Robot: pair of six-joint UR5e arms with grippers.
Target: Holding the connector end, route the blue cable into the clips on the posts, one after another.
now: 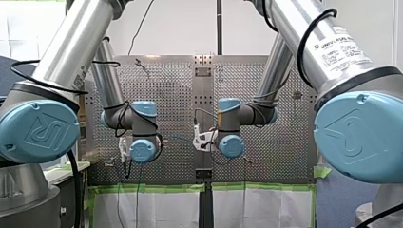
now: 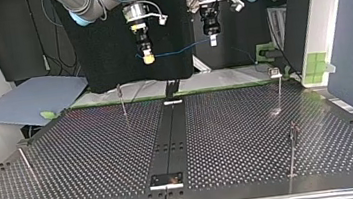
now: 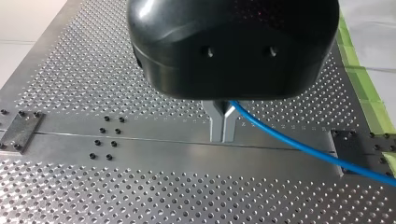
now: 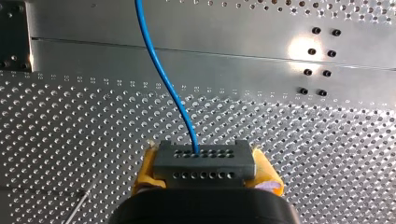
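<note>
**Routing task, opening stage.** The right gripper (image 4: pixel 205 176) has its fingers clamped on the grey connector (image 4: pixel 204 156), one yellow pad (image 4: pixel 267 176) pressing each end of the block. The blue cable (image 4: pixel 163 79) leaves the connector's perforated face and curves away ahead of the fingers, hanging clear above the table (image 4: pixel 70 116).

The left gripper (image 3: pixel 223 123) pinches the same cable between its closed metal fingers (image 3: pixel 215 127). From there the cable runs out to one side in a smooth, thin, slightly sagging line. In the top view the span between the two grippers hangs in the air, well above the perforated surface.

The thin upright posts (image 2: pixel 279 90) stand on the table well below and apart from both grippers. The one clip (image 2: pixel 275 72) that can be made out carries nothing. Judged from this, grasping is done, no clip has been threaded, and the whole sequence of posts remains.
</note>
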